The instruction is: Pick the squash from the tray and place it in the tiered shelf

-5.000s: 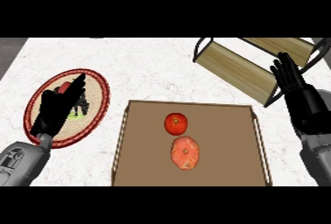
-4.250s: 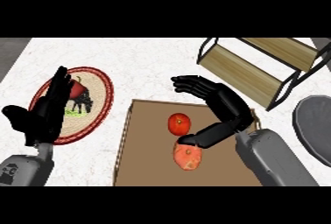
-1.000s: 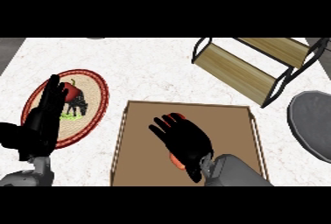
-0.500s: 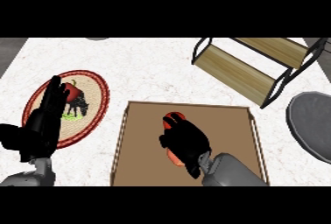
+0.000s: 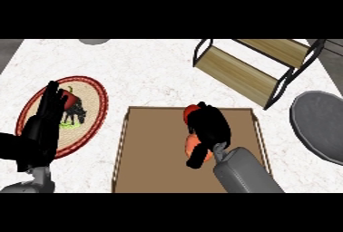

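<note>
The orange squash (image 5: pixel 192 143) lies in the brown tray (image 5: pixel 153 154), mostly hidden under my right hand (image 5: pixel 209 127). That hand's fingers and thumb curl round the squash from above. A red round vegetable (image 5: pixel 192 108) peeks out just beyond the fingertips. The wooden tiered shelf (image 5: pixel 257 68) with a black frame stands at the back right, apart from the hand. At the left, my left hand (image 5: pixel 41 129) rests open, fingers up, over a plate.
A red-rimmed patterned plate (image 5: pixel 85 113) lies left of the tray. A dark grey round object (image 5: pixel 321 127) sits at the right edge, beside the shelf. A small grey shape (image 5: pixel 94 41) shows at the counter's far edge.
My right hand's spread fingers have drawn together and curled down over the squash in the tray. The left hand has stayed in place.
</note>
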{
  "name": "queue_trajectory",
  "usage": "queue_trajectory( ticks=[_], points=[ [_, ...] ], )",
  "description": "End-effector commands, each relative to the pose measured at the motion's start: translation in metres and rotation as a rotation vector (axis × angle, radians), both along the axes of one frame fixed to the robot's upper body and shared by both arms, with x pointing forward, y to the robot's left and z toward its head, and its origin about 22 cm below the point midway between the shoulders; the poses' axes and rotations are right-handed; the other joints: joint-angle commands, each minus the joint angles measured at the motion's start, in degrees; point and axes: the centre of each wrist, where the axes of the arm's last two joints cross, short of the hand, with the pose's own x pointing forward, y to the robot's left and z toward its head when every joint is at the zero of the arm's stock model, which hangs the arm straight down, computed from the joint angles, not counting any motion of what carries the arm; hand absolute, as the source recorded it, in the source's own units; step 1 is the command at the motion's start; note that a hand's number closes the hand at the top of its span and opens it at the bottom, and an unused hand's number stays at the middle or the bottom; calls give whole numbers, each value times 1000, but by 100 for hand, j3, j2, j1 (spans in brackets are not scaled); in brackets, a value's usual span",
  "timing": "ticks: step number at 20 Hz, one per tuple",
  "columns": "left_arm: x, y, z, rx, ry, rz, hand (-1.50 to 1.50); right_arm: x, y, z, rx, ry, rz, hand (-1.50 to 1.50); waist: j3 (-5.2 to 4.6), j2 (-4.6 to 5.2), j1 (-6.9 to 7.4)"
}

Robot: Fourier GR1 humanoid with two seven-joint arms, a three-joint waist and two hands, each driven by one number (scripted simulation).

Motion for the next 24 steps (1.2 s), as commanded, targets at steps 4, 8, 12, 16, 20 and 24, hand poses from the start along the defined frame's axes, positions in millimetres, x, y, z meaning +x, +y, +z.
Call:
queue_trajectory(
  ticks=[4,8,12,16,20,24],
  points=[
    [1,-1,1,16,2,-19,0,28,-37,-4,34,30,-791,150,18,149,184],
    [7,-14,9,-26,-11,-78,0,42,-8,28,185,-29,-979,150,23,154,555],
    [20,-15,4,-6,-9,-87,0,48,32,78,267,-192,-994,150,7,135,507],
    [15,-21,1,-9,-5,-73,0,60,33,135,483,-379,-1034,150,6,99,517],
    [16,-14,0,9,6,-52,0,66,38,168,467,-545,-1104,150,-7,51,374],
    [20,-10,1,11,8,-40,0,72,37,189,399,-641,-1142,150,-6,39,282]
  ],
)
